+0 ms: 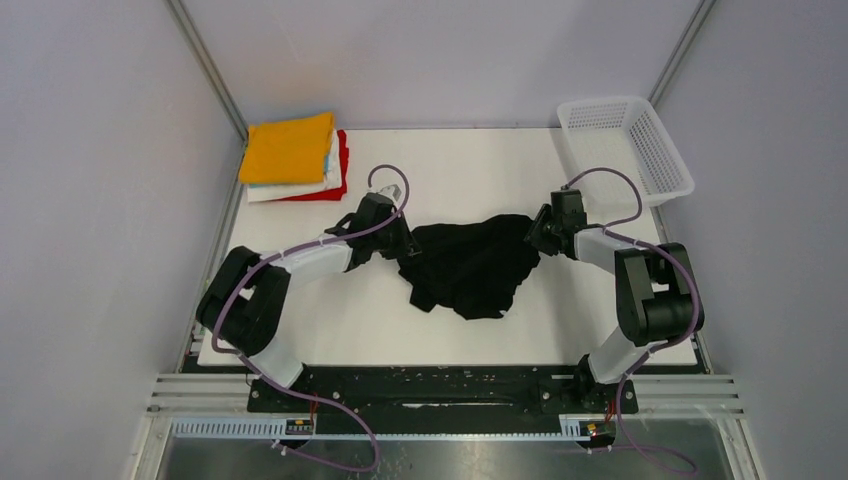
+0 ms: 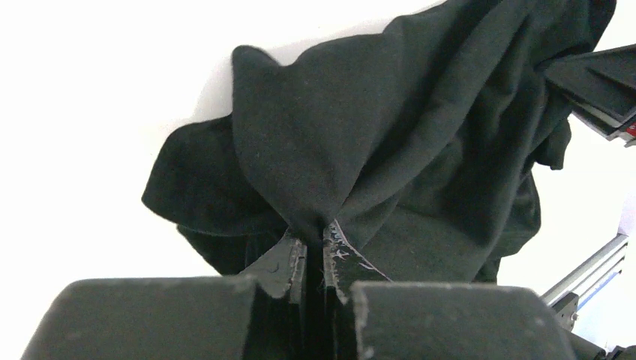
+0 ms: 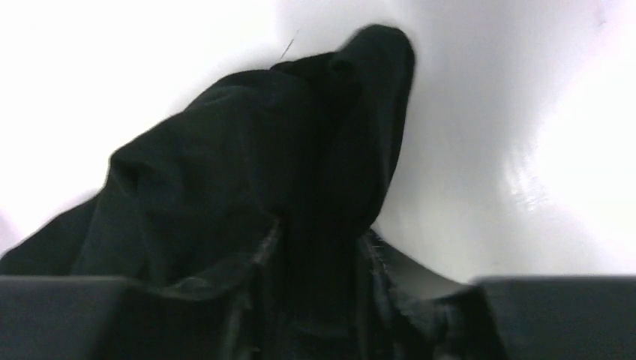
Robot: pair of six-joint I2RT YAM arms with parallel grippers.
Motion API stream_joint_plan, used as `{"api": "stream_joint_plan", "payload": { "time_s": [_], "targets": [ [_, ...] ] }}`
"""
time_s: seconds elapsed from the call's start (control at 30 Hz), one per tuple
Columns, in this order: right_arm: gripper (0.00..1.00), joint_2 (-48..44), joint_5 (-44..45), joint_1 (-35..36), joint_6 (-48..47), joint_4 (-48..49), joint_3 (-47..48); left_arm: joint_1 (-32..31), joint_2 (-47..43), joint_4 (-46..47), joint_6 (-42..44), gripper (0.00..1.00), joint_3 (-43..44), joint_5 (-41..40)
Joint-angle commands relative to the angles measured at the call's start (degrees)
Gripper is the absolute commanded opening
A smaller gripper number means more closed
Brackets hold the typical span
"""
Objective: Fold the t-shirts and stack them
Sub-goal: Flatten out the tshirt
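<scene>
Black t-shirt (image 1: pixel 468 265) lies bunched at the middle of the counter (image 1: pixel 340 325), strung between your two arms. In the top view its long axis runs left to right, rising slightly toward the right, and the loose bulk sags toward the lower edge of the frame.

Your left gripper (image 2: pixel 315 251) is pinched tight on a fold at the shirt's left end. Your right gripper (image 3: pixel 319 262) is closing on a thicker bunch at the right end, with cloth filling the gap between its fingers. Each arm is at its own end, so neither is nearer.

The next move likely turns on that left-right line. Drawing the two ends apart along it should spread the cloth flat for folding.

The folded shirts (image 1: pixel 292 158) are stacked at the upper left of the frame, on your left arm's side and well apart from the black one.
</scene>
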Motion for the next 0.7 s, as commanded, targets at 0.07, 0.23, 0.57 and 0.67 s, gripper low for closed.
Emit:
{"api": "stream_joint_plan", "payload": {
  "time_s": [0.07, 0.23, 0.57, 0.67],
  "targets": [
    [0.06, -4.0, -8.0, 0.0, -2.2, 3.2, 1.3, 0.0, -8.6, -2.0, 4.2, 0.00, 2.5, -4.6],
    [0.00, -21.2, -9.4, 0.0, -5.3, 1.2, 0.8, 0.0, -19.7, -5.5, 6.8, 0.00, 3.9, -6.2],
    [0.00, -58.2, -18.9, 0.0, -10.3, -10.0, 8.8, -1.0, -50.4, -8.3, 9.5, 0.00, 8.4, 8.5],
    [0.00, -64.7, -21.8, 0.1, -10.2, -12.5, 14.1, -1.2, -56.6, -7.9, 8.7, 0.00, 12.2, 16.6]
  ]
}}
